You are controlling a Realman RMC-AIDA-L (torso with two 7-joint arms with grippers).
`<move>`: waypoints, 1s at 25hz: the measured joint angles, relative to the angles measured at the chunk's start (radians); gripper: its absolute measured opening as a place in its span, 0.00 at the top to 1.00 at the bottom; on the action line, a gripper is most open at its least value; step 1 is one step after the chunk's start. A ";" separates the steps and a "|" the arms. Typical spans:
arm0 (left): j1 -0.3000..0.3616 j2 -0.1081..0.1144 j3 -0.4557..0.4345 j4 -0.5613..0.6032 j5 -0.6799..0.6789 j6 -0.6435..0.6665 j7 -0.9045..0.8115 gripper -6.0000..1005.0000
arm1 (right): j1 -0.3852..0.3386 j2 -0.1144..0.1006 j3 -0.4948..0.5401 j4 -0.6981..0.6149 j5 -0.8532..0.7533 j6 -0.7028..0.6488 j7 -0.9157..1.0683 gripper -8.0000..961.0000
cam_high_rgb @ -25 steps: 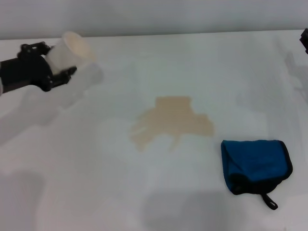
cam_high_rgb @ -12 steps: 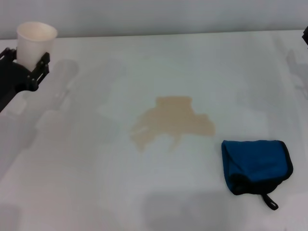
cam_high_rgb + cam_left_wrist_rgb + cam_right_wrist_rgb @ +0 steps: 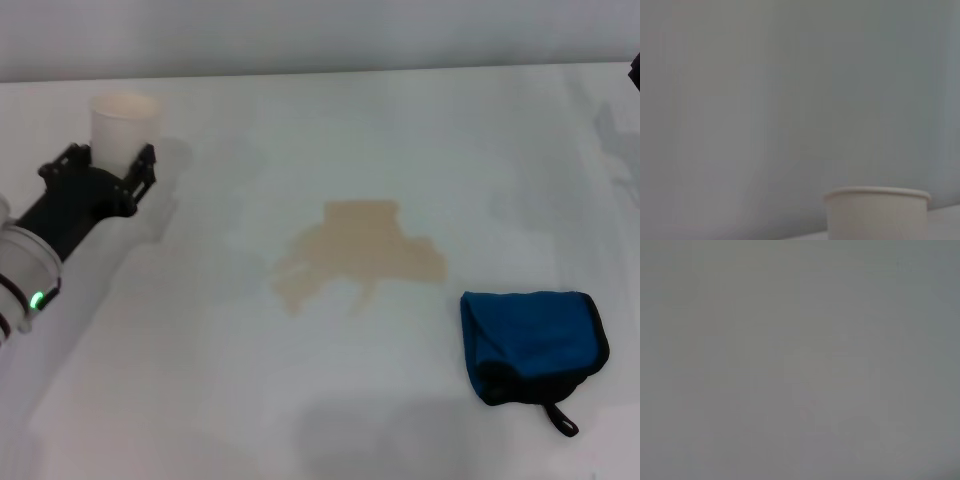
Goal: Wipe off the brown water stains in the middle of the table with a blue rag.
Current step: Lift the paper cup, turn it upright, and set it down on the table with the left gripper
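The brown water stains [image 3: 355,255] lie as a pale tan lobed patch in the middle of the white table [image 3: 320,120]. The blue rag [image 3: 533,343], folded, with black edging and a loop tab, lies flat at the front right, just right of the stains. My left gripper [image 3: 118,162] is at the far left, shut on an upright white paper cup [image 3: 124,128]. The cup's rim also shows in the left wrist view [image 3: 876,212]. Only a black sliver of my right gripper [image 3: 634,68] shows at the far right edge, well away from the rag.
The white cup in my left gripper is the only other object. The table's back edge meets a grey wall. The right wrist view shows only plain grey.
The cup was tilted on its side a second ago, then upright at the far left corner. Now my left arm has carried it, upright, a little right and nearer. Rag and stains have not moved.
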 joint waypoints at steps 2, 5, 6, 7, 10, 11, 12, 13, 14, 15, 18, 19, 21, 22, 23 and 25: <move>0.012 -0.001 0.000 0.030 0.000 -0.011 0.000 0.42 | 0.000 0.000 0.000 0.000 0.000 0.000 0.000 0.26; 0.034 -0.005 -0.001 0.045 0.000 -0.018 0.001 0.42 | 0.001 0.001 0.000 0.000 0.000 0.000 0.000 0.26; 0.034 -0.005 -0.001 0.045 0.000 -0.018 0.001 0.42 | 0.002 0.001 0.000 0.000 0.000 0.000 0.000 0.26; 0.039 -0.005 -0.001 0.052 0.000 -0.023 0.001 0.42 | 0.003 0.002 0.000 0.000 0.000 0.000 0.000 0.26; 0.052 -0.005 -0.008 0.062 -0.001 -0.037 0.001 0.42 | 0.005 0.002 0.001 0.000 0.000 0.000 0.000 0.26; 0.058 -0.006 -0.015 0.062 -0.003 -0.039 0.001 0.42 | 0.006 0.002 0.000 0.000 0.000 0.000 0.000 0.26; 0.063 -0.006 -0.019 0.061 -0.005 -0.040 0.001 0.42 | 0.006 0.002 0.000 0.000 0.000 0.000 0.000 0.26; 0.067 -0.006 -0.023 0.062 -0.007 -0.042 0.002 0.42 | 0.007 0.002 -0.001 0.001 0.000 0.000 0.000 0.26; 0.069 -0.006 -0.025 0.063 -0.009 -0.047 0.002 0.42 | 0.007 0.002 -0.001 0.001 0.000 0.000 0.000 0.26; 0.069 -0.006 -0.025 0.063 -0.009 -0.047 0.002 0.42 | 0.007 0.002 -0.002 0.001 0.000 0.001 0.000 0.26; 0.071 -0.006 -0.025 0.060 -0.009 -0.060 0.003 0.42 | 0.007 0.002 -0.002 0.002 0.000 0.000 0.000 0.26; 0.071 -0.005 -0.025 0.059 -0.010 -0.075 0.008 0.42 | 0.007 0.002 -0.002 0.003 0.000 0.001 0.000 0.26; 0.071 -0.005 -0.025 0.062 -0.010 -0.082 0.040 0.42 | 0.006 0.003 -0.002 0.005 0.000 0.010 0.000 0.26; 0.071 -0.005 -0.025 0.062 -0.010 -0.082 0.040 0.42 | 0.006 0.003 -0.002 0.005 0.000 0.010 0.000 0.26; 0.071 -0.005 -0.025 0.065 -0.010 -0.084 0.054 0.42 | 0.006 0.003 -0.003 0.006 0.000 0.015 0.000 0.26; 0.071 -0.006 -0.025 0.071 -0.011 -0.088 0.096 0.42 | 0.004 0.003 -0.003 0.008 0.000 0.020 0.000 0.26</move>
